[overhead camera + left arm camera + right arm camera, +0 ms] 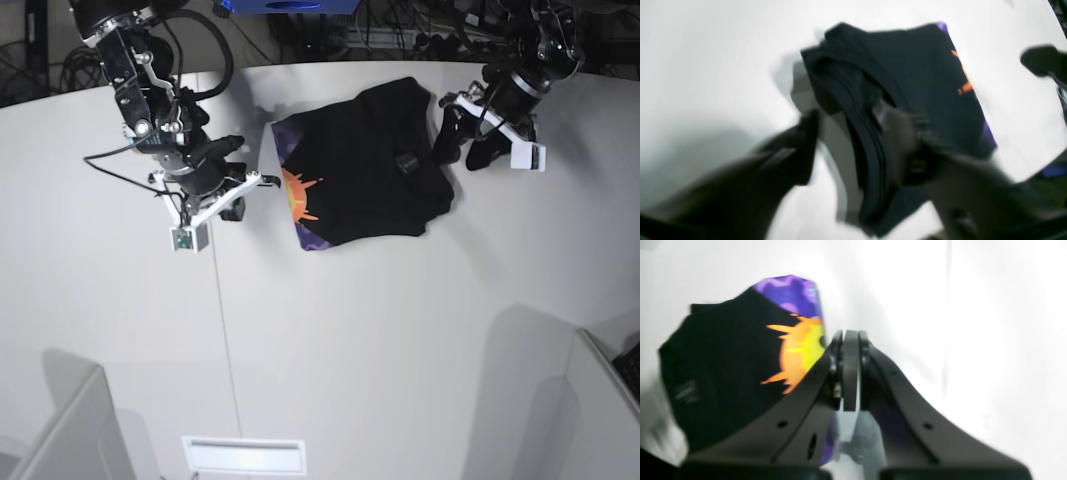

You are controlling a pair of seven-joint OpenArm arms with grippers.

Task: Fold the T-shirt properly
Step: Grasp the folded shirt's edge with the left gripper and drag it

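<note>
Black folded T-shirt (365, 165) lies between closed, empty right pincer (268, 179) and parted, empty left pincer (458, 145).

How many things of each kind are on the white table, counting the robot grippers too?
T-shirt: 1
Grippers: 2, the left gripper and the right gripper
Total: 3

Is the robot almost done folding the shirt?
Nearly, it seems. The T-shirt already lies on the table as a small folded bundle, with part of its sun print showing. Nothing is in hand: the left tool is open beside it and the right tool is shut, empty. The edges look uneven, so tidying may remain.
</note>
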